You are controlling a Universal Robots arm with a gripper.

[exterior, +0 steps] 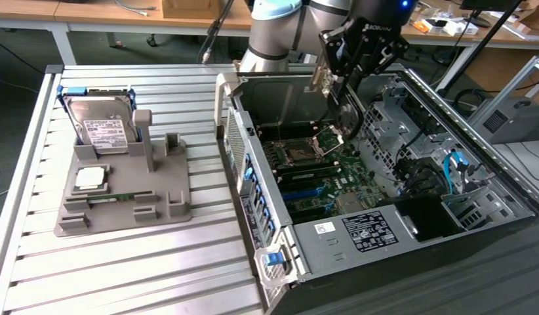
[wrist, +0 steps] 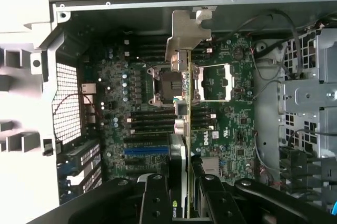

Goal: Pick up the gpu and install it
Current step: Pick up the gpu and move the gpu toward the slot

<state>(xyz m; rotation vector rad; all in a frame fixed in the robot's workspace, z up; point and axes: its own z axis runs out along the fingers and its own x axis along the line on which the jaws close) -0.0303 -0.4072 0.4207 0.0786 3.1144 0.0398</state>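
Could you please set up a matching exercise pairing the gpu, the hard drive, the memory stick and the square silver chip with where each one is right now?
Things:
1. gpu
2. hard drive
3. memory stick
4. square silver chip

Places:
A. flat on the grey holder, between two other parts
B. propped on end in the grey holder
C. gripped in the jaws, edge-on over the motherboard
D. lying lengthwise in a low slot of the holder

Pairs: 1-C, 2-B, 3-D, 4-A
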